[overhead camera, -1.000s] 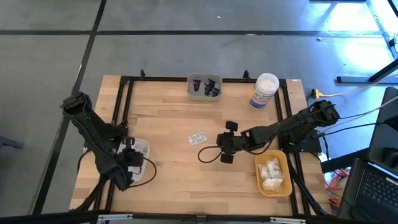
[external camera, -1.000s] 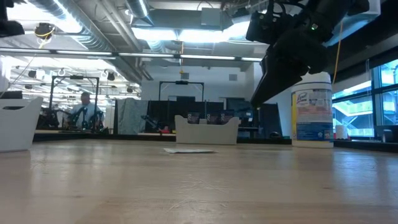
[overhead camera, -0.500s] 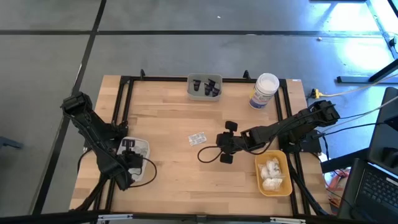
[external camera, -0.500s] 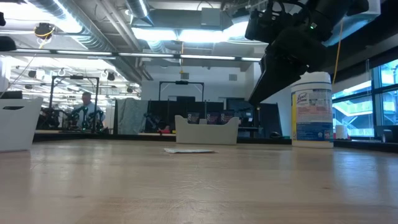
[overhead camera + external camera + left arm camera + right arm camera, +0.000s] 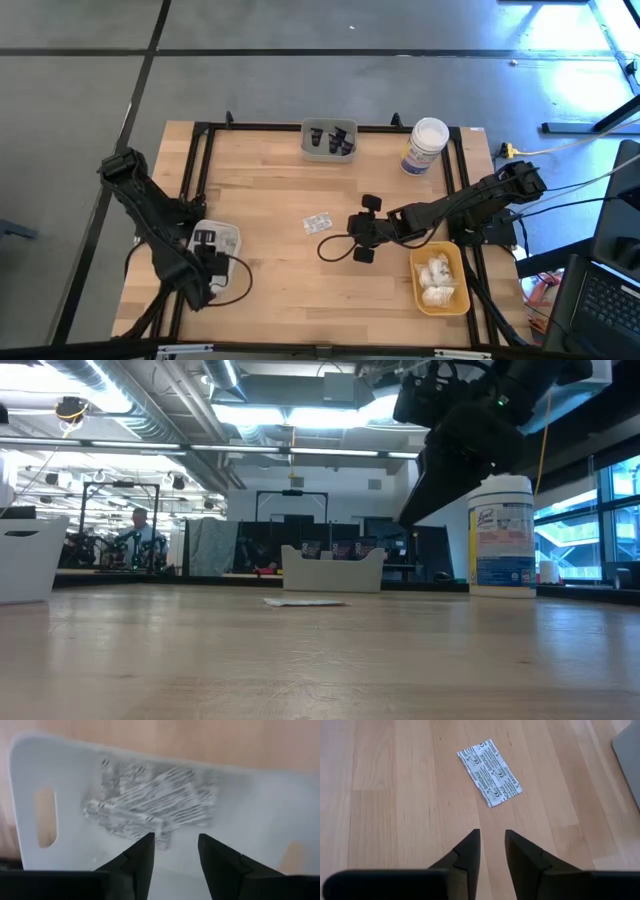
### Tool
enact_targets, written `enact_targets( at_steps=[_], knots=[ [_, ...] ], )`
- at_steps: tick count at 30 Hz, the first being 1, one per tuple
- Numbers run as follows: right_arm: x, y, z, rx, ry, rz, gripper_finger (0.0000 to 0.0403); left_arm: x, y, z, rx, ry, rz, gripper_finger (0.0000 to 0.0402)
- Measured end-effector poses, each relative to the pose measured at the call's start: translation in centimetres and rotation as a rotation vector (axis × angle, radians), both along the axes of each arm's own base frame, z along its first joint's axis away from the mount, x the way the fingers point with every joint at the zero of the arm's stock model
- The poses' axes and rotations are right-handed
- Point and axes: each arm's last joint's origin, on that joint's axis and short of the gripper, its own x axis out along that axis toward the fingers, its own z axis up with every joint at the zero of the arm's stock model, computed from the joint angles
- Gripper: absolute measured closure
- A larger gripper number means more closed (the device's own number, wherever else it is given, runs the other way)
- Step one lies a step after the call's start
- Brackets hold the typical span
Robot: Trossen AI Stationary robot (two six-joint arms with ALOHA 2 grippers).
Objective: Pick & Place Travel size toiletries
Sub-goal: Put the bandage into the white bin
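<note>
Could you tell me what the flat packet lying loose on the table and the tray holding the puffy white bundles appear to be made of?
The flat packet looks like silvery foil or foil-backed film: a matte sheen, small repeated printed marks and crimped edges. The tray under the white bundles looks like smooth yellow moulded plastic with rounded corners, though its finish is hard to judge from above.

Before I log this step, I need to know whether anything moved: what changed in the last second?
The left gripper drew back slightly over the white tray, towards the table's front edge. The right gripper stayed beside the silvery packet, which has not moved. Nothing was grasped or released.
</note>
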Motion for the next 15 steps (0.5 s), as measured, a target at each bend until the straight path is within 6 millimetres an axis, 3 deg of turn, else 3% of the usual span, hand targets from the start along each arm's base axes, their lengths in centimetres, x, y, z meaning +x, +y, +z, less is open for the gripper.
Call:
enact_targets(
  at_steps=[6, 15],
  knots=[
    [0.1, 0.0, 0.1, 0.005, -0.017, 0.000, 0.0315, 1.3, -1.3, 3.1, -0.021, -0.182, -0.010, 0.0255],
    [0.6, 0.2, 0.5, 0.011, -0.075, 0.014, 0.0294, 3.9, -0.9, 6.6, 0.190, -0.547, -0.088, 0.0254]
  ],
)
